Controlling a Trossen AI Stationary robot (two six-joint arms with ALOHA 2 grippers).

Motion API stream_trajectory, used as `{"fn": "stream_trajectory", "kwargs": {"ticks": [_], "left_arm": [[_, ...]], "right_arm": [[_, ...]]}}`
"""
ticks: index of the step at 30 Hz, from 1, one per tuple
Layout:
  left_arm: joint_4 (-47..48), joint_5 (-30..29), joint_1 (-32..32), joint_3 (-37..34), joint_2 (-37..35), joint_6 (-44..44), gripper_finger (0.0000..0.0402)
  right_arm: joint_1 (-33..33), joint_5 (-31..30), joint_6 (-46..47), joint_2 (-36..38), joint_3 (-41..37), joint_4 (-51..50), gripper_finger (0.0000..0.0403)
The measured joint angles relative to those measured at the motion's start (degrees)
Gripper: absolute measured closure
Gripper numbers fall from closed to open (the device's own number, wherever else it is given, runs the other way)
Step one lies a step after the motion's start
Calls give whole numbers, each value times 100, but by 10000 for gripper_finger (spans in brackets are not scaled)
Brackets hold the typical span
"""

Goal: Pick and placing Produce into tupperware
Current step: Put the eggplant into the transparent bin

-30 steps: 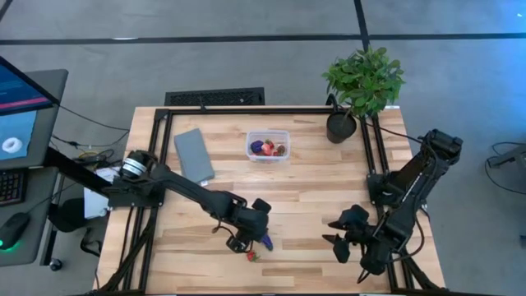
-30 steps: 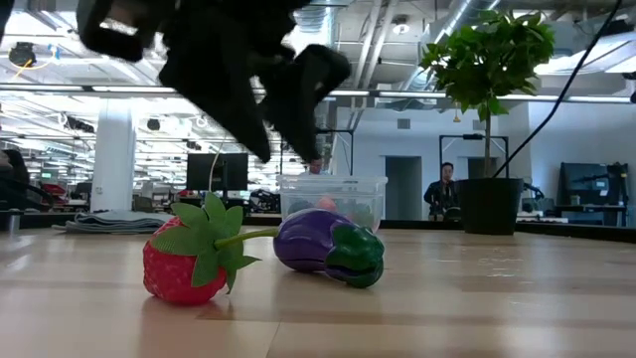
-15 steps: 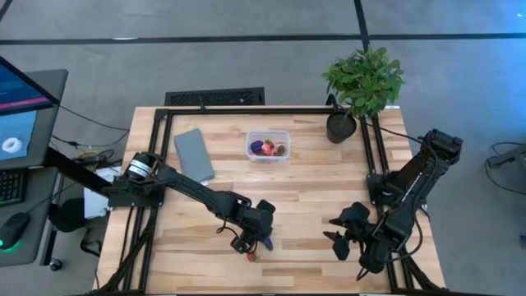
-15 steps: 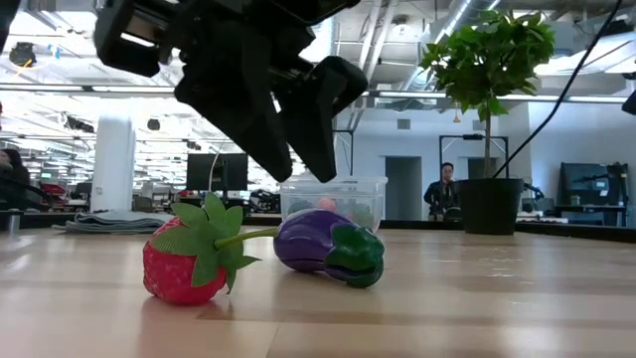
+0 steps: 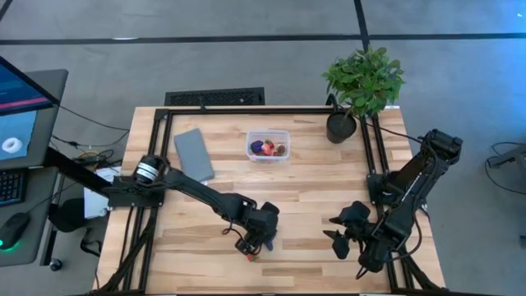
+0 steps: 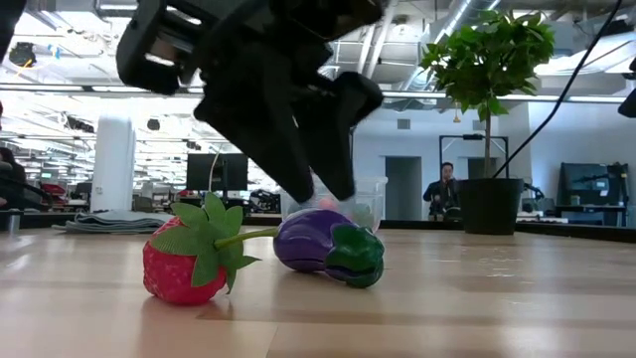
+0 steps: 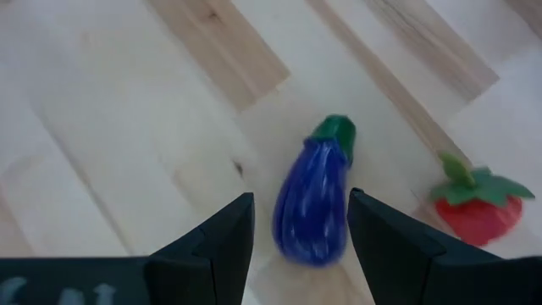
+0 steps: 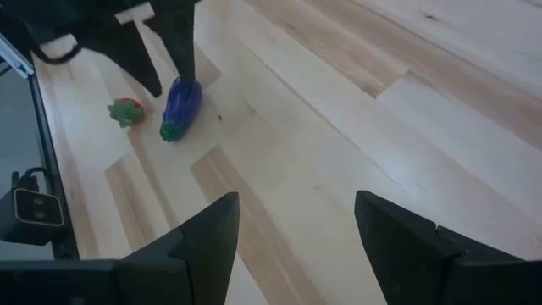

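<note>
A purple eggplant point(image 6: 328, 247) with a green cap and a red strawberry point(image 6: 184, 264) lie side by side on the wood table near its front edge. My left gripper point(image 6: 323, 194) hangs open just above the eggplant, slanting down. In the left wrist view its fingers stand on either side of the eggplant point(image 7: 313, 203) without touching it, and the strawberry point(image 7: 474, 212) lies off to one side. The clear tupperware point(image 5: 268, 146) stands at the far middle with several pieces inside. My right gripper point(image 5: 339, 234) waits open at the near right.
A folded grey cloth point(image 5: 194, 154) lies at the far left, beside the tupperware. A potted plant point(image 5: 362, 82) stands at the far right corner. Bare wood spreads between the two arms. A person stands in the room behind the table point(image 6: 440, 194).
My left gripper has come down and moved a little toward the table's right edge, over the eggplant, with its finger gap unchanged. The eggplant and the strawberry have stayed where they lay.
</note>
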State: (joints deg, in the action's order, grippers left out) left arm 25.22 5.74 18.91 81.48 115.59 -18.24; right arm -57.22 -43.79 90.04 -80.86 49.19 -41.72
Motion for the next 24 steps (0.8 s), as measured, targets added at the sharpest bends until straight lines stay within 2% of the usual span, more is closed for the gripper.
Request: {"fn": "stream_trajectory", "kwargs": {"ticks": [6,15,24], "left_arm": [[454,-62,60,477,339,-139,221],[630,-12,62,469,368,-362,221],[716,44,49,542,700,-36,221]], "right_arm": [[-102,22,130,0,0,10,143],[-239,1,302,0,0,-116,143],[-229,1,304,0,0,-192,143]]}}
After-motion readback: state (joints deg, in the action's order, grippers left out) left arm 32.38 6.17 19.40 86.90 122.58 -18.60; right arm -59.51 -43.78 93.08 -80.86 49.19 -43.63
